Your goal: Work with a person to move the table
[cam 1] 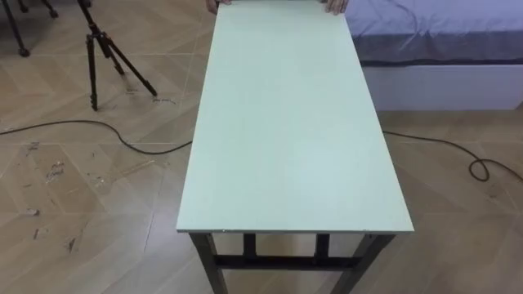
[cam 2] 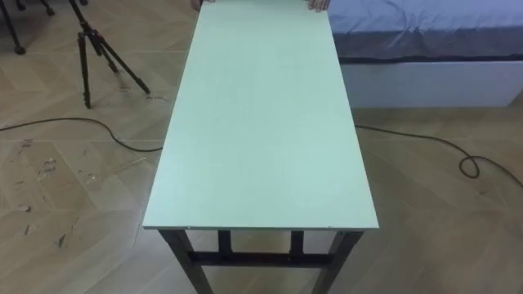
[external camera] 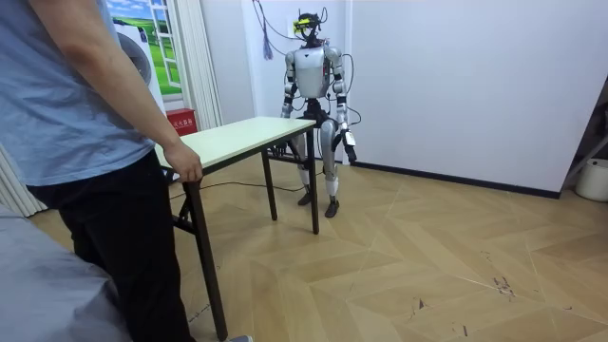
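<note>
A long table [cam 1: 294,139] with a pale green top and black legs stretches away from me, its near end low in my view. At the far end a person's hands [cam 1: 335,6] rest on the short edge, one near each corner. In the room view the person in a blue shirt grips a table corner with one hand [external camera: 185,171]. I stand upright at the opposite end of the table [external camera: 242,138], facing the person. My left hand [external camera: 350,142] hangs by my thigh, clear of the table.
A black tripod [cam 1: 106,53] stands on the wooden floor left of the table. A bed [cam 1: 441,49] lies to the right of its far end. Dark cables [cam 1: 82,126] run across the floor on both sides. A red box [external camera: 180,122] sits by the wall.
</note>
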`<state>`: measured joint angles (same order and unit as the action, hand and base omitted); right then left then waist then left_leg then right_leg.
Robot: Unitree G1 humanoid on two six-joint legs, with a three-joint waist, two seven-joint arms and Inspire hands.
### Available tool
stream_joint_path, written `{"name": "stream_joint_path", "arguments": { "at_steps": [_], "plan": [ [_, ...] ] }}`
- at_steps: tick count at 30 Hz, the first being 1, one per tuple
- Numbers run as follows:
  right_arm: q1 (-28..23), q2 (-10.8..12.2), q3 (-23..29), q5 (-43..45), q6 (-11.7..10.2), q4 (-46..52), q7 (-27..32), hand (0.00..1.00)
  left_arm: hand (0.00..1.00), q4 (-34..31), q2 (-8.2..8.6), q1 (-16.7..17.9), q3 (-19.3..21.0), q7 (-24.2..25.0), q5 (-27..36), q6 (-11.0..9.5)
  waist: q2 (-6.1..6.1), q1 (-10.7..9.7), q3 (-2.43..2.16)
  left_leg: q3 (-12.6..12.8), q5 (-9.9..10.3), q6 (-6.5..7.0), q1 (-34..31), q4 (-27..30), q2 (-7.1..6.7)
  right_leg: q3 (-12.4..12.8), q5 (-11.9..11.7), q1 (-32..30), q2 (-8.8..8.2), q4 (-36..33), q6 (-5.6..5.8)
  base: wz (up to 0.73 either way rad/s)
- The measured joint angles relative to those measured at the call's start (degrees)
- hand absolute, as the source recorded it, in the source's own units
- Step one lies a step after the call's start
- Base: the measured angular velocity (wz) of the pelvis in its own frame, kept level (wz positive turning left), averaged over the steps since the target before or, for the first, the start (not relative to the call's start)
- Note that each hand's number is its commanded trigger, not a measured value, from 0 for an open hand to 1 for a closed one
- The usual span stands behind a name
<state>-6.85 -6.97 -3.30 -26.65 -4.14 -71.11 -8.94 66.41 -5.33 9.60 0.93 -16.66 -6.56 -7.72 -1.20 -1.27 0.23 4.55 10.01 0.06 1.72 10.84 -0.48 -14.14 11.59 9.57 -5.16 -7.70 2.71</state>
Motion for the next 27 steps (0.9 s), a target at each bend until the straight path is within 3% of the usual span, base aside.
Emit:
{"name": "stream_joint_path", "arguments": {
  "at_steps": [9,12,17,21,27],
  "plan": [
    [0.0,-0.1,0.0,-0.1,1.2,-0.8,-1.0,0.00,0.00,0.0,0.01,0.1,0.0,1.4,2.8,0.4,0.01,0.0,0.12,0.0,0.0,0.00,-0.1,-0.2,-0.01,0.0,0.0,-0.2,0.00,0.0,0.00,0.00],
    [0.1,0.0,0.0,-0.1,1.6,-0.8,-2.1,0.00,0.00,0.1,-0.10,-0.1,0.0,3.3,6.6,0.9,-0.03,0.0,0.13,0.1,0.0,0.00,-0.3,-0.2,0.00,0.1,0.0,-0.5,0.00,-0.1,0.01,0.00],
    [0.0,-0.2,0.0,-3.1,2.9,-0.5,-5.7,0.00,0.00,0.6,-0.48,0.0,0.0,10.1,22.8,2.9,0.60,0.2,0.14,0.5,0.0,0.00,-0.5,0.2,0.09,0.2,0.0,-0.6,-0.07,-0.1,0.01,-0.02],
    [-0.2,-1.0,0.0,-4.5,4.0,1.4,-7.8,0.00,0.00,0.5,-1.20,0.0,-0.7,14.8,29.6,4.1,1.01,0.3,0.26,0.5,0.0,0.01,-1.8,0.7,0.12,0.1,0.0,-1.1,-0.07,-0.2,0.01,0.00],
    [-3.4,-2.0,0.2,-7.6,5.3,12.0,-11.9,0.00,0.00,-4.2,-2.16,0.9,-4.0,22.7,45.1,5.8,1.71,0.1,0.31,0.9,0.1,0.11,-3.1,2.0,0.34,-0.2,0.0,-2.8,-0.10,-1.1,0.00,0.01]
  ]
}}
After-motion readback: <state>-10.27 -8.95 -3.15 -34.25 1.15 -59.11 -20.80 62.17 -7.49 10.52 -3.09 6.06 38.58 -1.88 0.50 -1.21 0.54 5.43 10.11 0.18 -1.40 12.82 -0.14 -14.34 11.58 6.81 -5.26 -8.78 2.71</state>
